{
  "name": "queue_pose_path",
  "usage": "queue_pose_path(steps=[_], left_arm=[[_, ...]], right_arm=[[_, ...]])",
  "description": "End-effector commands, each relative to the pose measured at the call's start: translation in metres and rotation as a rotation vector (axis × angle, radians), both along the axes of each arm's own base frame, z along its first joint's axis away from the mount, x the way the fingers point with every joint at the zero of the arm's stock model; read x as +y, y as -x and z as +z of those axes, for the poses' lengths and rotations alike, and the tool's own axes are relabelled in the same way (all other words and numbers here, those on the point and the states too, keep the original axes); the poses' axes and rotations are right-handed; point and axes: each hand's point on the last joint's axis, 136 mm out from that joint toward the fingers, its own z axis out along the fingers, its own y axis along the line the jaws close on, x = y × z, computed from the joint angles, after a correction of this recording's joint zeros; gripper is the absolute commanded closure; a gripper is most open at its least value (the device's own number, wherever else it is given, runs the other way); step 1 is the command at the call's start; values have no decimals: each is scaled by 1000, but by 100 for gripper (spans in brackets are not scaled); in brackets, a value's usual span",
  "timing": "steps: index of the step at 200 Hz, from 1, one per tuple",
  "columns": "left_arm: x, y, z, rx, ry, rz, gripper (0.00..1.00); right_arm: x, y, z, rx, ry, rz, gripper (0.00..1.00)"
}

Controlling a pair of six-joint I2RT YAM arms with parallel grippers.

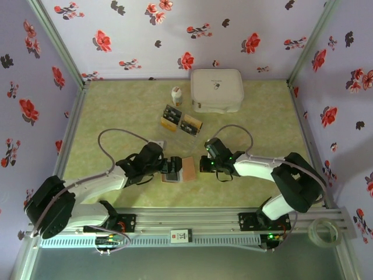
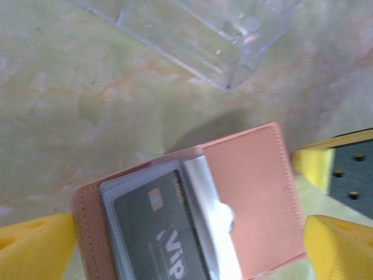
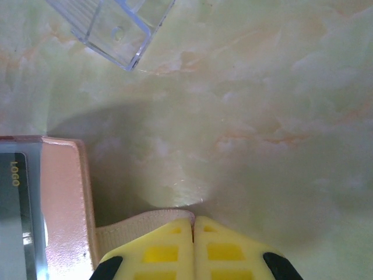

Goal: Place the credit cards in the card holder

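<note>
from above, the card holder (image 1: 182,170) lies open toward the table's 6 o'clock edge, with the left gripper (image 1: 170,171) at its 9 o'clock and the right gripper (image 1: 203,164) at its 3 o'clock. loose credit cards (image 1: 180,121) sit at its 12 o'clock. the left wrist camera adds a black vip card (image 2: 157,239) tucked in the holder's clear sleeve, yellow fingers (image 2: 35,248) spread wide either side. the right wrist camera shows fingers (image 3: 163,254) pressed together against the holder's pale strip; whether they pinch it, cannot tell.
</note>
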Motion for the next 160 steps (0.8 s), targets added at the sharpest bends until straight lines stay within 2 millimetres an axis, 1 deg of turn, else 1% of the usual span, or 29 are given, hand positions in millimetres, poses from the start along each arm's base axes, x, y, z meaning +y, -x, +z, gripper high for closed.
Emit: queue_pose_path(steps=[1, 36, 64, 78, 92, 101, 123, 136, 160], left_arm=[[-22, -5, 30, -31, 113, -28, 0], [-52, -6, 44, -46, 171, -68, 0], [-70, -12, 42, -35, 207, -60, 0], [-75, -15, 38, -27, 216, -54, 0], [-80, -16, 32, -15, 219, -50, 0], [-83, -16, 28, -8, 218, -48, 0], [-87, -17, 14, 16, 210, -42, 0], [-89, -16, 6, 31, 205, -37, 0], [-88, -15, -13, 63, 193, -20, 0]], right_arm=[[8, -1, 0, 5, -17, 1, 100], [10, -3, 2, 3, -22, 1, 100], [10, -7, 7, -10, -21, -6, 100], [6, -10, 11, -17, -20, -16, 90], [-1, -13, 15, -23, -19, -30, 75], [-8, -15, 17, -24, -14, -41, 68], [-27, -17, 24, -32, 3, -76, 56], [-41, -17, 24, -28, 24, -100, 50], [-63, -16, 27, -37, 78, -133, 38]])
